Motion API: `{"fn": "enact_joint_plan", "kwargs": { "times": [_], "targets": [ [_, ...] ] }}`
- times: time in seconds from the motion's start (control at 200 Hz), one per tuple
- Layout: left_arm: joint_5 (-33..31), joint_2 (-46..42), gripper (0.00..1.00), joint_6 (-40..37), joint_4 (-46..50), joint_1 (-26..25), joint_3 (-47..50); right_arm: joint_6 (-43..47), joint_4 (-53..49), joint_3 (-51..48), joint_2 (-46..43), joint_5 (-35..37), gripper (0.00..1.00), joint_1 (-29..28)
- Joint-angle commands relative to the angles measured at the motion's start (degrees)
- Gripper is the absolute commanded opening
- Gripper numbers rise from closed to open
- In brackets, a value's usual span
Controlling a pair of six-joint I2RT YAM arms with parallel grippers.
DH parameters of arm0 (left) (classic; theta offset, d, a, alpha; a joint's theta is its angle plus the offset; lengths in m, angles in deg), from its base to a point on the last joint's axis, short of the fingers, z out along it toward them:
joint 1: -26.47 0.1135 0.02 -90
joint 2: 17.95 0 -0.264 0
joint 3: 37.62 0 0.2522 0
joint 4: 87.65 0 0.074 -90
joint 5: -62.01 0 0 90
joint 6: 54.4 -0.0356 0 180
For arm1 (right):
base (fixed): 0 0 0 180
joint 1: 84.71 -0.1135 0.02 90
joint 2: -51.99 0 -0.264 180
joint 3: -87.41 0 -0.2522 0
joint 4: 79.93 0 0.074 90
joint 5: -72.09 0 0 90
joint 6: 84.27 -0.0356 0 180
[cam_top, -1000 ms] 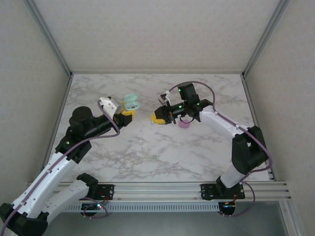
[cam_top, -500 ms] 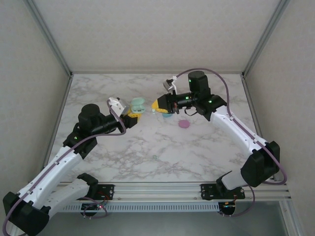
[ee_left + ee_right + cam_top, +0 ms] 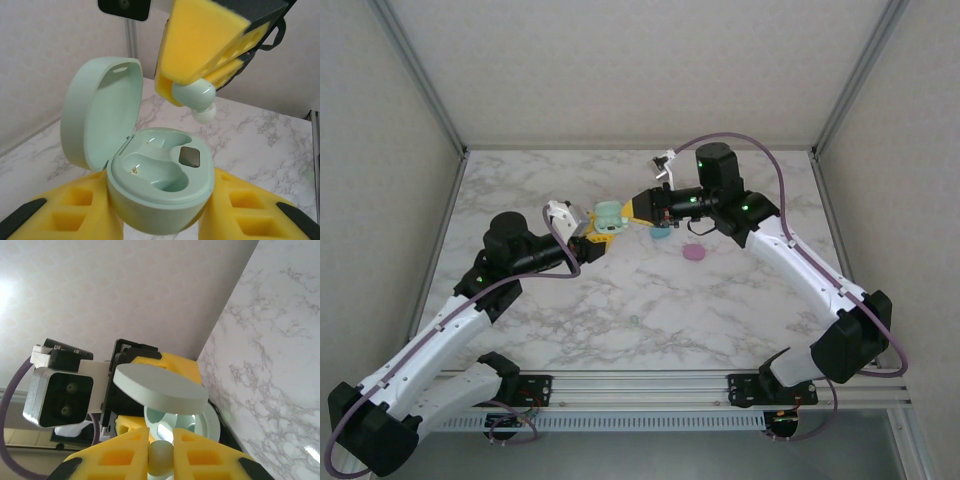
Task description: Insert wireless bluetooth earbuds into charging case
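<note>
The case (image 3: 160,195) is clamped low on its body between the left jaws, so that the hinged lid (image 3: 100,115) is free to stand open and both moulded wells are turned up toward the other arm. It is held clear of the counter (image 3: 740,310), presumably so that it can be tilted to meet what is brought to it. The bud (image 3: 197,97) is pinched at the very tips of the right jaws, which are closed on it. It is gripped by its upper end, so the rounded lower part that must enter a well is exposed. It hangs just above the case's far rim and is not yet seated.

The case is a smooth, glossy oval shell of mint plastic. Two scooped hollows are set in its top, with a small dark rectangular insert (image 3: 189,156) between them and tiny brass-coloured contacts in the near hollow. The bud is of the same mint, formed of two joined rounds, the lower one smaller and paler. The pads (image 3: 200,35) are yellow foam cut with square recesses, judged soft enough to be forgiving on so small a part. On the veined, marble-patterned counter a cyan piece (image 3: 661,233) and a pink piece (image 3: 695,254) lie near the right arm.
</note>
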Motion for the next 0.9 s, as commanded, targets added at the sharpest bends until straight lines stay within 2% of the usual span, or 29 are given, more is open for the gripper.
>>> {"fn": "enact_joint_plan", "kwargs": {
  "times": [0.0,0.42,0.896],
  "targets": [
    [1.86,-0.09,0.28,0.18,-2.16,-0.68,-0.14,1.49,1.81,1.83,-0.21,1.82,0.17,-0.55],
    [1.38,0.56,0.28,1.68,-1.77,-0.86,-1.21,-0.77,5.80,0.80,1.13,2.58,0.17,-2.31],
    [1.50,0.42,0.28,4.00,-3.87,-0.94,-1.56,4.97,-0.17,0.08,0.98,8.29,0.17,-2.69]
  ]
}}
